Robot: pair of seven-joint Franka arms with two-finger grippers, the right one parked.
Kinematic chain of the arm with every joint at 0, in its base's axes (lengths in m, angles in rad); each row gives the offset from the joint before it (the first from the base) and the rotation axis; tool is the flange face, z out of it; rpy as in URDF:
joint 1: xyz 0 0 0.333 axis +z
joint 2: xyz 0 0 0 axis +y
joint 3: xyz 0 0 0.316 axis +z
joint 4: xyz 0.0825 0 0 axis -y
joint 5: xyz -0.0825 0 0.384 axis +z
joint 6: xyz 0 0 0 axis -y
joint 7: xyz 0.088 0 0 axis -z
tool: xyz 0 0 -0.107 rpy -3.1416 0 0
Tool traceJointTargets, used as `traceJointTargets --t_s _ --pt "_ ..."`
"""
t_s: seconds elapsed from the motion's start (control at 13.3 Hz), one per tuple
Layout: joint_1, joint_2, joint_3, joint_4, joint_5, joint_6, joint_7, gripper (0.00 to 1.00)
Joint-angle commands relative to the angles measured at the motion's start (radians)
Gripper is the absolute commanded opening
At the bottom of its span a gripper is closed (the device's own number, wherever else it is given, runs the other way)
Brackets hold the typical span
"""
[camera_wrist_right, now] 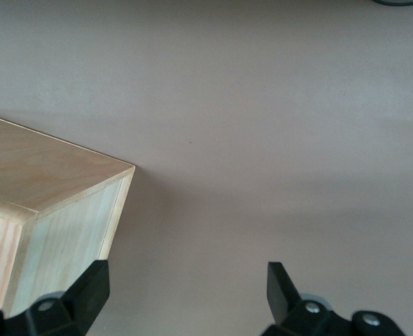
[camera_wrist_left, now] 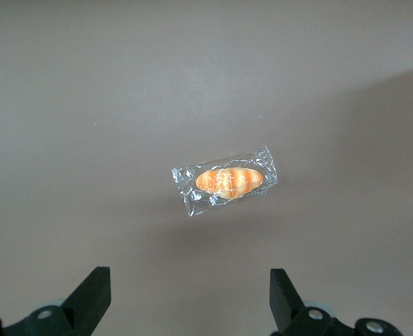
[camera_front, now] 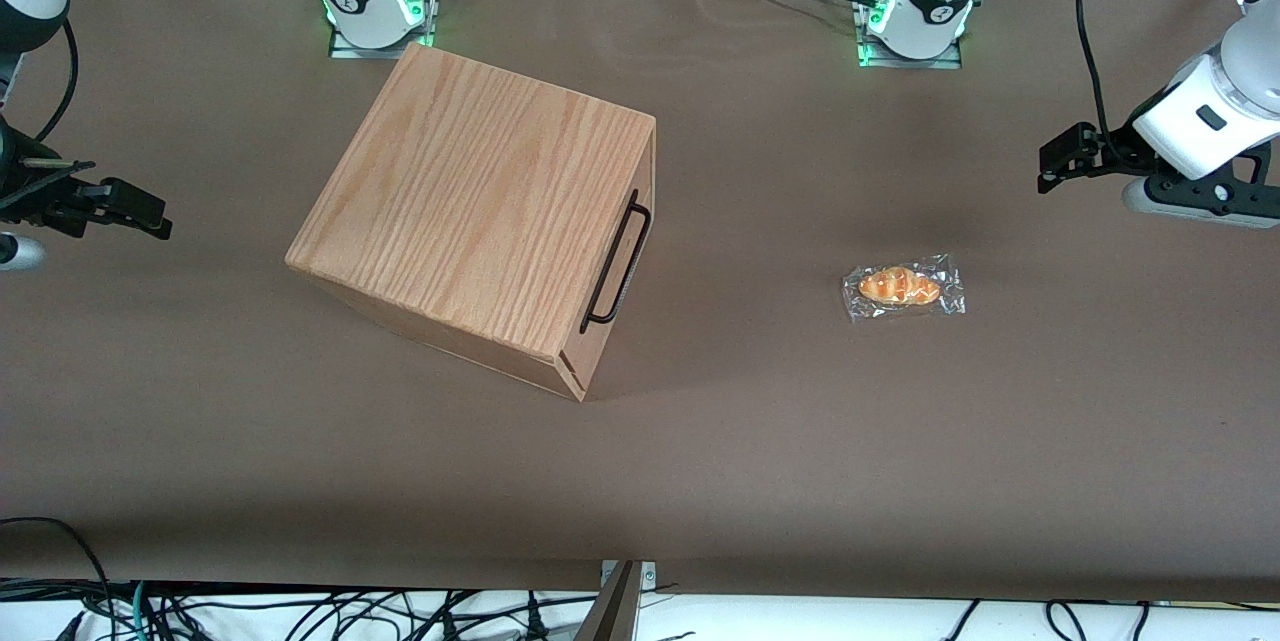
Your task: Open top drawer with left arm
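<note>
An oak-grain wooden box cabinet sits on the brown paper-covered counter, toward the parked arm's end and turned at an angle. Its front face looks toward the working arm's end of the counter. The shallow light-wood top drawer lies at the upper edge of that face and is fully pushed in, flush with the cabinet. Its long thin black metal bar handle runs along the front and nothing touches it.

Well apart from the cabinet, toward the working arm's end, a small orange striped bread roll in a clear plastic wrapper lies flat on the counter.

Farther still toward that end, the white jointed left arm reaches in over the counter, carrying its black two-finger gripper above the surface, well away from the drawer handle and clear of the roll. In the left wrist view the gripper hangs over the wrapped roll, and its two black fingers stand wide apart with nothing between them.
</note>
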Motion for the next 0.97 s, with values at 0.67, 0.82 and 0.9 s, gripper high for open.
traceJointTargets --t_s 0.67,0.82,0.9 --pt "-0.021 0.031 -0.011 0.03 -0.016 -0.058 0.008 1.0" --pt "-0.06 0.057 -0.022 0.033 -0.071 -0.057 0.009 1.0" --pt "-0.094 0.09 -0.027 0.039 -0.092 -0.055 0.002 1.0"
